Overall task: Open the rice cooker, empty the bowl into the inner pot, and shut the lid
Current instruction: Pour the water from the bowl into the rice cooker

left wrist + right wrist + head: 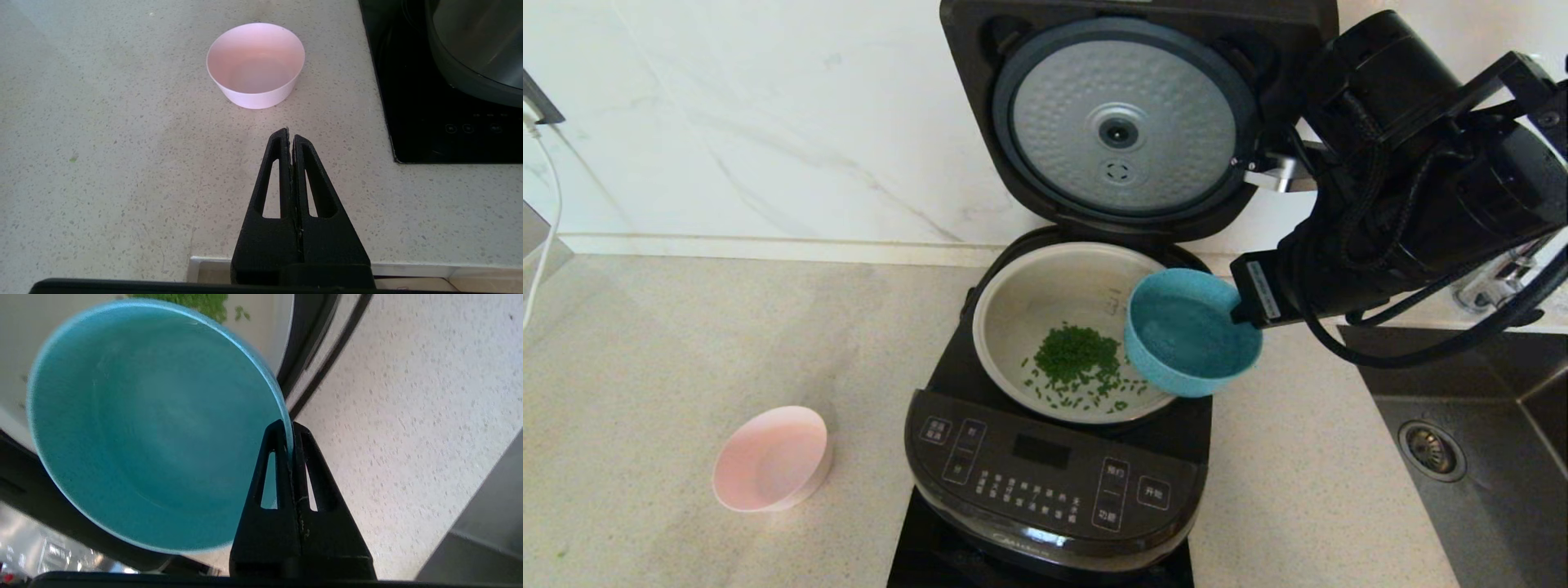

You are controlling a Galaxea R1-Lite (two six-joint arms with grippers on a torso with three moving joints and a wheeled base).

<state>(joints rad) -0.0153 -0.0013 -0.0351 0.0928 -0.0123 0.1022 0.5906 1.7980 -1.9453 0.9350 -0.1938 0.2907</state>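
right gripper (pixel 289 435) clamped on rim of blue bowl (pixel 1192 332), tilted over right edge of pot (pixel 1045 310), looks empty. green bits (pixel 1078 363) piled in pot, nearer its front. lid (pixel 1123 122) up, dimpled disc facing out. cooker (pixel 1054 474) on black hob (pixel 429 122), counter (pixel 670 343) around it. left gripper (pixel 291 136) shut on nothing, hovering over counter near pink bowl (pixel 255 65), left of cooker. sink (pixel 1486 457) at right.

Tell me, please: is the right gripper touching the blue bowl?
Touching. In the right wrist view, the right gripper is shut on the blue bowl, with the bowl's rim pinched between its fingers.
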